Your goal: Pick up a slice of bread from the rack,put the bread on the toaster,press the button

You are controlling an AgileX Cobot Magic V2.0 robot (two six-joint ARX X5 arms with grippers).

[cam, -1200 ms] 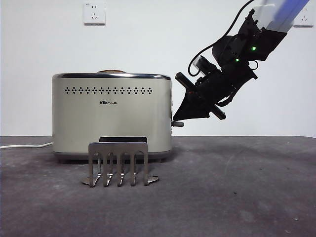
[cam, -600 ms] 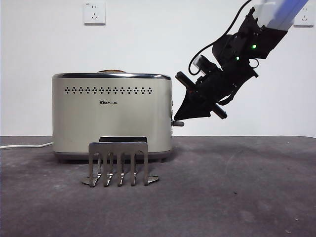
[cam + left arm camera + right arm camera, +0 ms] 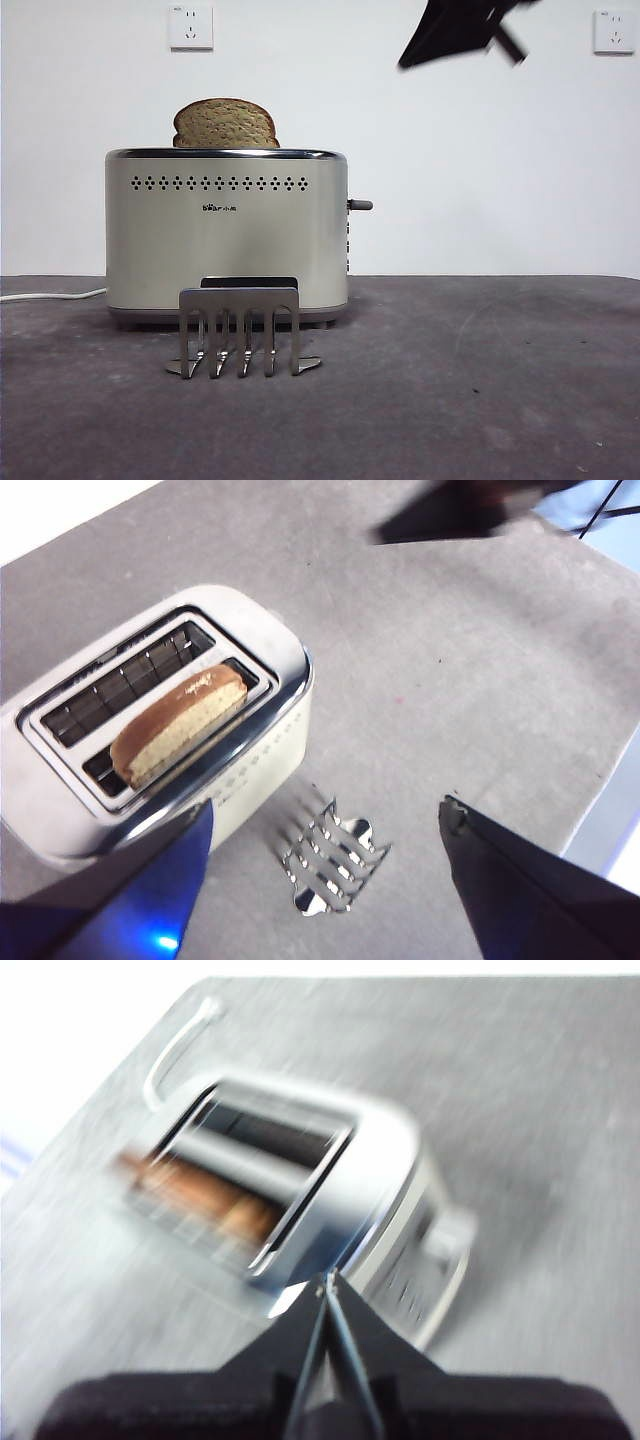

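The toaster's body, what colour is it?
Cream-beige toaster with a chrome top rim; front view shows it best.

We see even, bright light in the front view, sharp except for the blurred right gripper at the top, with soft shadows under the rack (image 3: 241, 330). The right wrist view is heavily motion-blurred, smearing the toaster (image 3: 290, 1190); white glare washes its ten-o'clock corner.

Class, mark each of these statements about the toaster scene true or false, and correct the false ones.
1. The slice of bread stands in a slot of the toaster, its top showing above the rim. True.
2. The rack holds one slice. False: it holds nothing.
3. The right tool grips the button. False: it is high above, apart from the button.
4. The left tool's jaws are open. True.
5. The rack stands behind the toaster. False: in front.
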